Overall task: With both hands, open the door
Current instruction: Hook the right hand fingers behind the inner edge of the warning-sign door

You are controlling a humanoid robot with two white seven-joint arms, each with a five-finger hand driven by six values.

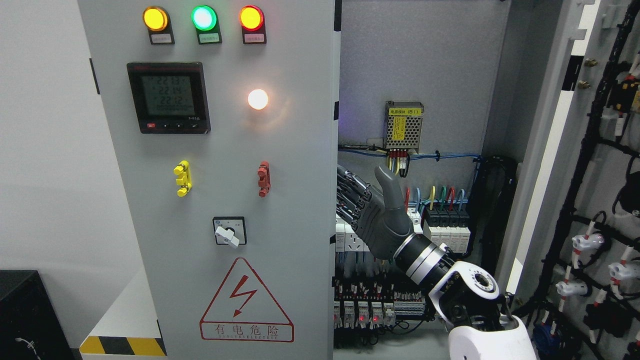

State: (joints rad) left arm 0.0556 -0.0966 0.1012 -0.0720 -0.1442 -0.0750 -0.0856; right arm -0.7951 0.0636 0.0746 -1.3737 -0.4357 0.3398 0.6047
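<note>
1. Head view: the right hand [367,207] comes in from the lower right corner and reaches to the right edge of the left door [220,175] of the cabinet.
2. Its fingers [350,192] lie against that edge, partly hidden behind it, and its thumb [392,187] sticks up free; whether they grip the edge cannot be told.
3. The left door fills the middle, facing the camera, with three lamps [202,18] along its top edge, a meter [168,97] below them and a warning triangle [246,301] near its bottom edge.
4. The right door [590,165] stands swung open at the right edge, wiring on its inner face.
5. Between the doors the cabinet interior [425,75] shows breakers [446,220] and cables.
</note>
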